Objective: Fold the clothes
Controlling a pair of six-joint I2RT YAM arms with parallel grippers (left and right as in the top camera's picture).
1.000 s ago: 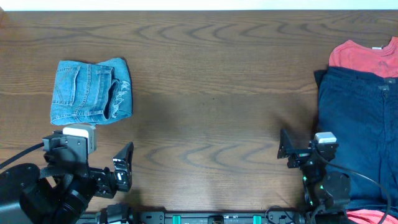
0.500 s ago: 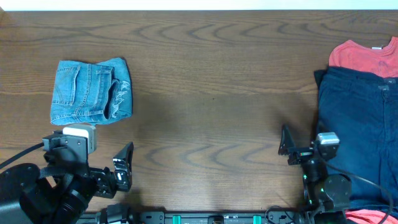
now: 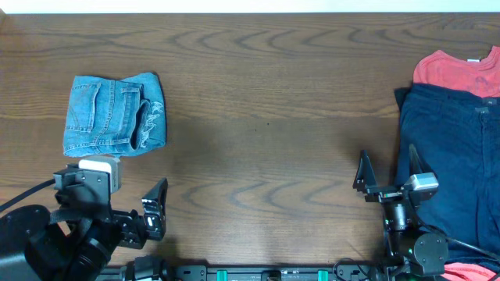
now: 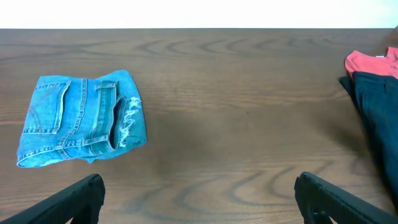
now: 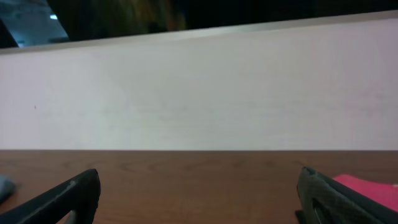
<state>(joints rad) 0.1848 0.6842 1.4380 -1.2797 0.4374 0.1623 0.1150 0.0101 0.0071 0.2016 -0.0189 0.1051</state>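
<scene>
Both stand wide open and empty. The left end effector (image 4: 199, 208) is held high at the near edge of the desk (image 3: 266, 94), with the folded jeans (image 3: 113, 115) lying just beyond it (bare wood between). The right end effector (image 3: 388, 168) hovers at the edge of a navy garment (image 3: 449, 164), with a red garment (image 3: 457, 70) behind that.

A folded pair of light blue jeans (image 4: 81, 118) lies on the left part of the brown wooden bench (image 4: 236, 143), a back pocket facing up. At the far right, a red garment (image 4: 373, 62) touches a dark blue garment (image 4: 379, 106). The left end effector (image 4: 199, 205) is spread wide and holds nothing.
</scene>
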